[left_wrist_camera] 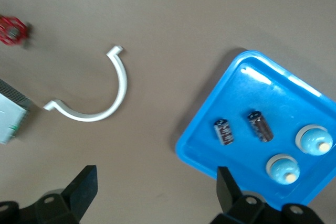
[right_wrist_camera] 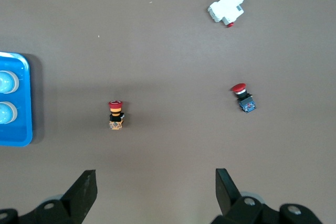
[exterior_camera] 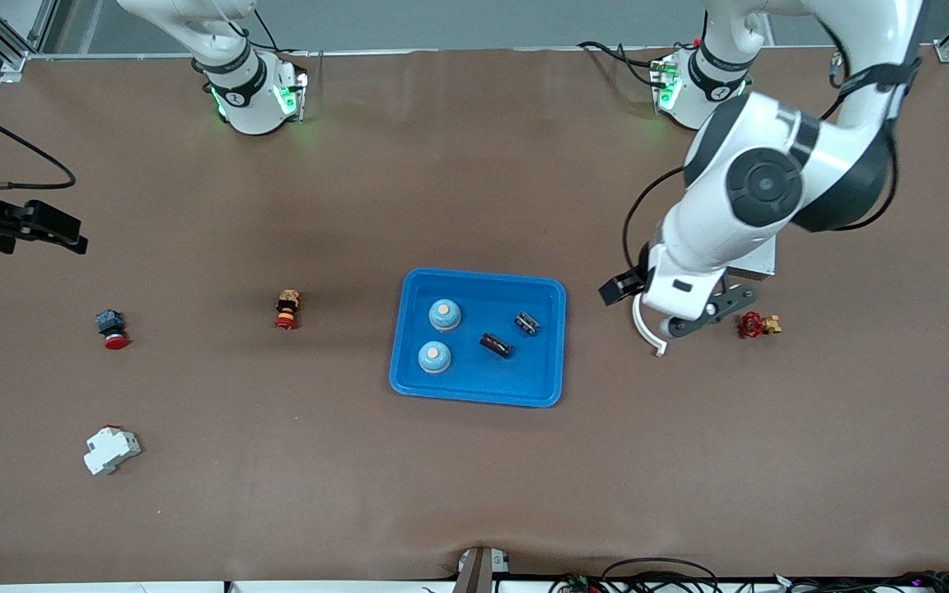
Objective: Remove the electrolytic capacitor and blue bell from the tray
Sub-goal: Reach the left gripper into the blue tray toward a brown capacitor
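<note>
Two pale blue bells (exterior_camera: 445, 314) (exterior_camera: 434, 357) and two black capacitors (exterior_camera: 527, 324) (exterior_camera: 497, 345) lie in the blue tray (exterior_camera: 474, 391) at mid-table. The left wrist view shows the capacitors (left_wrist_camera: 223, 131) (left_wrist_camera: 260, 126) and bells (left_wrist_camera: 314, 140) (left_wrist_camera: 283, 168) in the tray (left_wrist_camera: 199, 148). My left gripper (exterior_camera: 647, 296) is open and empty over bare table beside the tray, toward the left arm's end; it also shows in the left wrist view (left_wrist_camera: 156, 182). My right gripper (exterior_camera: 54, 226) is open and empty (right_wrist_camera: 155, 179), high over the right arm's end.
A white curved clip (exterior_camera: 647, 329), a red valve (exterior_camera: 759, 324) and a grey box (exterior_camera: 759, 263) lie under and beside the left arm. A red-and-yellow button (exterior_camera: 287, 309), a blue switch with a red cap (exterior_camera: 112, 328) and a white breaker (exterior_camera: 110, 450) lie toward the right arm's end.
</note>
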